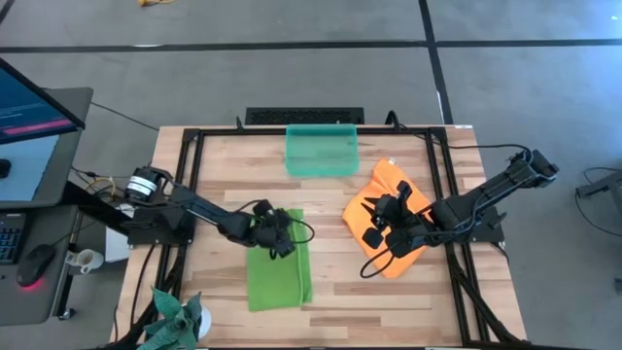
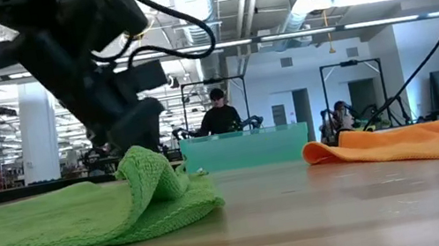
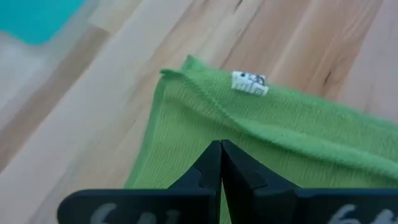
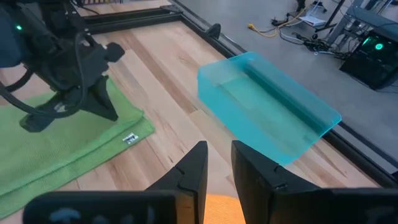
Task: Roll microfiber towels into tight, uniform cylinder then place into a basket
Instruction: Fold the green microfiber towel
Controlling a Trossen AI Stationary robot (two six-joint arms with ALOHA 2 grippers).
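While the left gripper (image 1: pixel 275 233) sits pinched fully closed on the far end of the green towel (image 1: pixel 279 274), that towel's long axis runs straight away from the basket (image 1: pixel 322 149) toward the table's (image 1: pixel 224 165) near edge. Over the crumpled orange towel (image 1: pixel 389 226), the right gripper (image 1: pixel 377 226) hovers slightly parted, holding nothing I can see.

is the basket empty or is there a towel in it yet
Empty. The basket shows only bare translucent teal inside; the green towel and orange towel both lie on the table.
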